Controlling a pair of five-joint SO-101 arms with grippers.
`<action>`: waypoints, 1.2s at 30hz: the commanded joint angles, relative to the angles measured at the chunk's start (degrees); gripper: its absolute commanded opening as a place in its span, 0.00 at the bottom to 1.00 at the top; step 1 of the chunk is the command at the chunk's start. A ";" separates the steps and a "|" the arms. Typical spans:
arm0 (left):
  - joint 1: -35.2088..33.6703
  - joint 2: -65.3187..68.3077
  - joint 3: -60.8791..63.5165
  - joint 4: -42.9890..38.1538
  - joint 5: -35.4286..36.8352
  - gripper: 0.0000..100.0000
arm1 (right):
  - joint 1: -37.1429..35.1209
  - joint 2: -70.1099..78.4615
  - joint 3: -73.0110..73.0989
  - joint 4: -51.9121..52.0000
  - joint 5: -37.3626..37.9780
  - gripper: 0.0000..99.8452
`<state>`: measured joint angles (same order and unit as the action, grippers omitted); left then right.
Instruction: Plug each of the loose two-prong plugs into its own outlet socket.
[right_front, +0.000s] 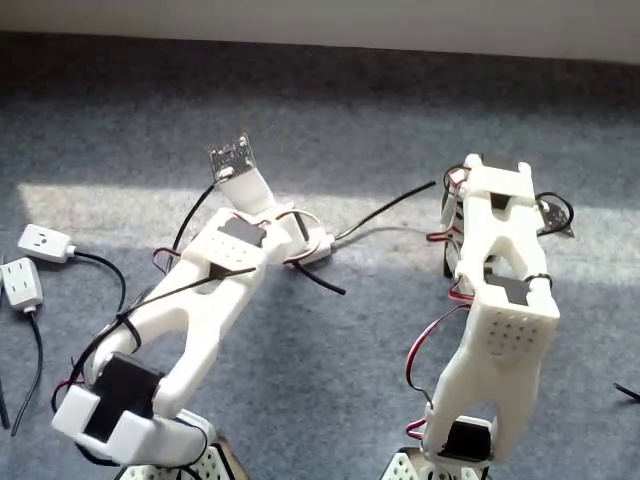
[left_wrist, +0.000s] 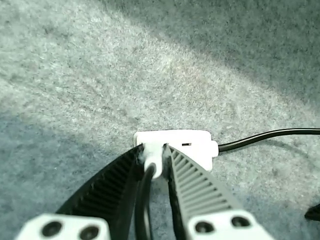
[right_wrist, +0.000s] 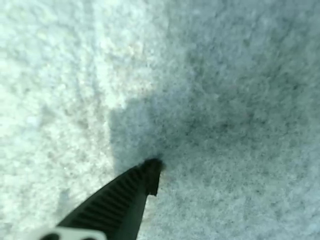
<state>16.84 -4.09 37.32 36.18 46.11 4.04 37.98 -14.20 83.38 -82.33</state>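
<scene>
- While the left gripper (left_wrist: 152, 150) stands at the middle of the grey carpet (right_front: 330, 120), its jaws are closed narrowly on a white two-prong plug (left_wrist: 153, 164). The plug's black cord runs back between them.
- Position: an outlet socket (left_wrist: 176, 141) lies directly ahead of the jaws, touching the plug. Its long axis runs crosswise to the gripper's line, and its black cable (left_wrist: 270, 136) leaves from one end.
- Prongs: hidden, so it cannot be told whether they are seated. Judgement: the coming move calls for a straight push along the gripper's line, square to the socket's face.
- Nearer arm: the left, already at this socket. The right gripper (right_wrist: 149, 175) hangs over bare carpet, well apart, and it cannot be told whether it is open or closed.
- Count, sockets: three. One is at the jaws. A second socket (right_front: 45, 243) and a third socket (right_front: 22, 283) lie close together off to the side, each on a black cord.
- Count, plugs: one identified with certainty.
</scene>
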 joint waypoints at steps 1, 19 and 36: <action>1.54 7.78 -5.14 0.18 -3.25 0.01 | -0.22 0.13 -0.92 -3.38 -6.33 0.62; 2.07 20.53 -21.14 17.23 -3.96 0.01 | -0.13 0.13 -0.92 -3.38 -6.33 0.62; 3.82 14.81 -24.75 24.97 -6.42 0.26 | -0.22 1.98 -1.10 -3.30 -6.33 0.62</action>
<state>19.47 13.41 13.67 60.62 40.48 4.04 38.51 -14.20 83.03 -82.33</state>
